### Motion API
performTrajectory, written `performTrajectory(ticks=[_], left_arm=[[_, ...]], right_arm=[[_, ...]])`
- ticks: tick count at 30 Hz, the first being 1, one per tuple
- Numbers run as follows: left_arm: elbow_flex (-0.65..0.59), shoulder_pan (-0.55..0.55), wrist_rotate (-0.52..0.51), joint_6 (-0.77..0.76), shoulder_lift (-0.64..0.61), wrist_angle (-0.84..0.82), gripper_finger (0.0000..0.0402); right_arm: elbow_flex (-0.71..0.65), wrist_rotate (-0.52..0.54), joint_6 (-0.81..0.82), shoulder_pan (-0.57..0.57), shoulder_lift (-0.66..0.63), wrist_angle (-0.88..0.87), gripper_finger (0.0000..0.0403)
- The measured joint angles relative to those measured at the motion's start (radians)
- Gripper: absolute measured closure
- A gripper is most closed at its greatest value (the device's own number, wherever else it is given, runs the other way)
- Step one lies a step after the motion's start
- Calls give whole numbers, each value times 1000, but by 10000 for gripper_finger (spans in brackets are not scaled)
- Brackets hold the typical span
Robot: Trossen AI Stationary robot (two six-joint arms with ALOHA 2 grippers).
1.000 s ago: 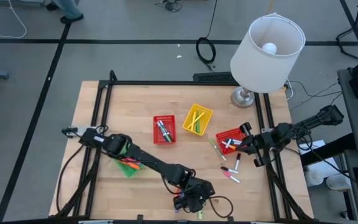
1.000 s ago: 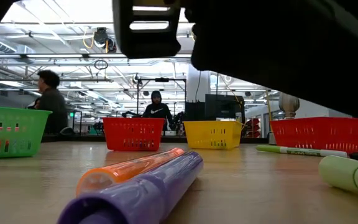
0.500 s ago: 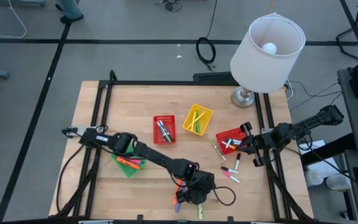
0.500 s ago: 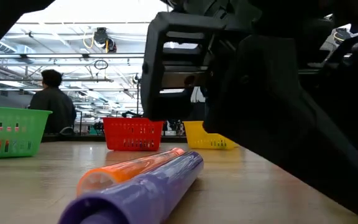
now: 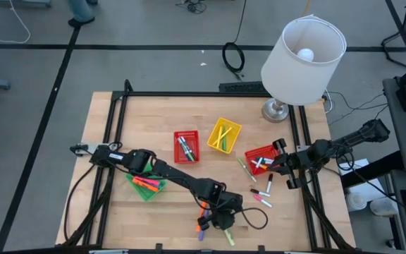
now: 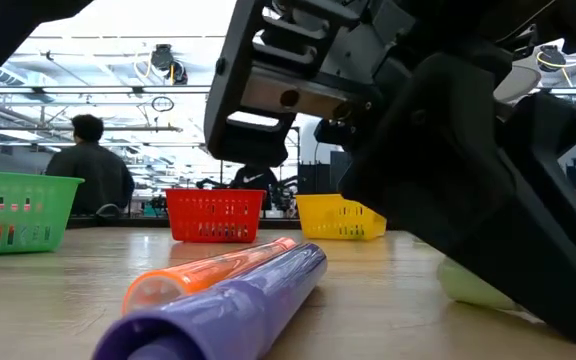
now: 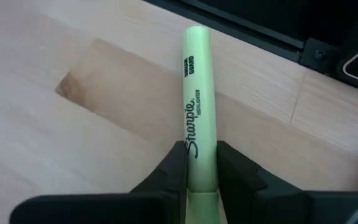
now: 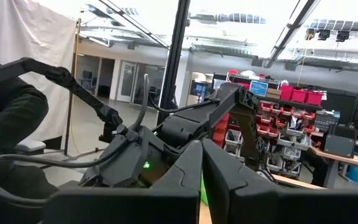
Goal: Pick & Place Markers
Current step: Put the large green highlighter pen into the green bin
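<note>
My left gripper (image 5: 225,224) is down at the table's near edge, right of centre, shut on a pale green highlighter (image 7: 196,118) that lies flat on the wood. This marker also shows behind the arm in the low view (image 6: 478,286). An orange marker (image 6: 213,272) and a purple marker (image 6: 230,305) lie side by side just left of it. More markers lie loose (image 5: 263,195) near my right gripper (image 5: 282,164). That gripper waits shut at the table's right side, beside a red basket (image 5: 261,160). My left gripper pinches the highlighter's barrel (image 7: 199,163) between its two fingers, one on each long side, near the end closest to the wrist. The fingers (image 7: 174,167) come slanting down from above. The highlighter lies with its length on the table, its far end pointing away from the gripper.
A green basket (image 5: 145,186) with markers sits at the left. A red basket (image 5: 186,147) and a yellow one (image 5: 223,135) stand mid-table. A lamp (image 5: 302,53) stands at the far right corner. The table's black frame rail (image 7: 272,38) runs close beyond the highlighter.
My left gripper has come down low over the pale green highlighter. It now fills the right half of the low view. The orange and purple markers have stayed where they were.
</note>
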Motion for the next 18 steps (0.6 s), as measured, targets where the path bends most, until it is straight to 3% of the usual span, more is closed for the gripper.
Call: performTrajectory(ticks=[5,13,18], left_arm=[[-1,-1,-19,-30,-12,-11,341],[-2,7,-240,-30,-177,-87,341],[-3,12,-370,-62,-333,-255,341]], right_arm=[[0,0,0,0,0,0,403],[0,0,21,0,0,-10,403],[0,-2,48,0,0,-14,403]])
